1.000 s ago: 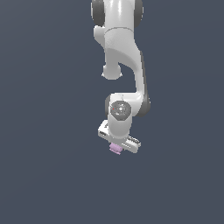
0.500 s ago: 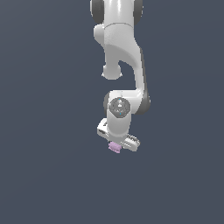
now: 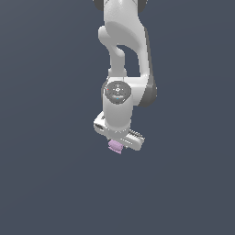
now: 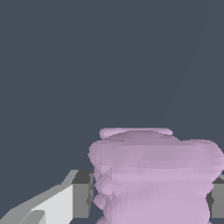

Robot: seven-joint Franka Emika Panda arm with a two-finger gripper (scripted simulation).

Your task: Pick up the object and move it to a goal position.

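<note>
The object [image 3: 114, 146] is a small pale pink-lilac lump that pokes out just below the white gripper [image 3: 117, 143] in the exterior view. The arm hangs down from the top of that view, and the gripper sits above the flat grey ground. In the wrist view the object [image 4: 153, 175] fills the space between the two grey pads [image 4: 82, 194], and both pads press against its sides. The gripper is shut on the object. Its fingertips are mostly hidden behind the hand in the exterior view.
A plain dark grey surface [image 3: 46, 183] fills both views. No other objects, containers or edges show.
The gripper with the object has risen slightly and drifted a little toward the exterior view's left. Its hold on the object is unchanged.
</note>
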